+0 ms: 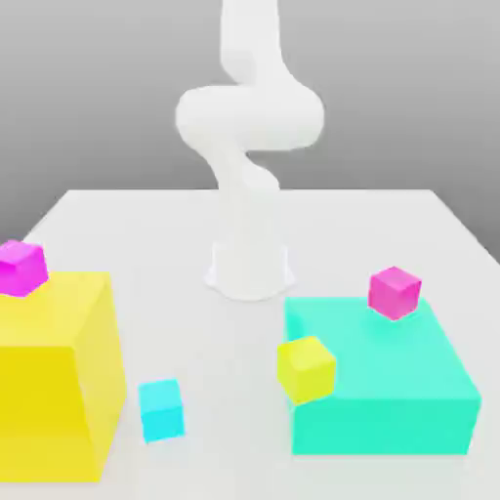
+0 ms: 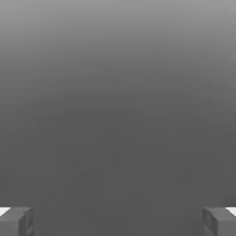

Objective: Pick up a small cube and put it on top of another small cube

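Note:
The small cyan cube (image 1: 161,410) sits on the white table, in the gap between two big blocks. One magenta-pink small cube (image 1: 395,291) rests on the large flat teal block (image 1: 391,376), near its far right. A second magenta-pink cube (image 1: 20,267) sits on the big yellow block (image 1: 54,386) at the exterior view's left. I cannot tell which of the two is the other small cube. In the hand view my gripper (image 2: 118,222) is open, its fingertips (image 2: 16,221) wide apart, with only grey background between them.
A small yellow cube (image 1: 306,368) stands at the teal block's near left corner. The white arm's base (image 1: 249,273) stands at the table's middle, and the arm rises out of the exterior view's top. The table (image 1: 146,244) reaches on well behind the base.

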Motion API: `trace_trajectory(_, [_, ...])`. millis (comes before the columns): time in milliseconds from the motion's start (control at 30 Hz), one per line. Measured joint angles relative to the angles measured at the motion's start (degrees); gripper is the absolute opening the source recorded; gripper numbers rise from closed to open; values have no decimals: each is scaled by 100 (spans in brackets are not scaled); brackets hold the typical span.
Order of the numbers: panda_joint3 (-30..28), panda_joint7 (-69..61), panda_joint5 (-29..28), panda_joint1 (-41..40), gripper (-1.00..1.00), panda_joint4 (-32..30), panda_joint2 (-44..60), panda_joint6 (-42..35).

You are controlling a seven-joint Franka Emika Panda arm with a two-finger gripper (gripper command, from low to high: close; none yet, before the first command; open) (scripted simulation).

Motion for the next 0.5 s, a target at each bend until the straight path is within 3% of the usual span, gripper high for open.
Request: trace_trajectory(500, [364,3676,-149,-1523,0,-1618,3169,1861])
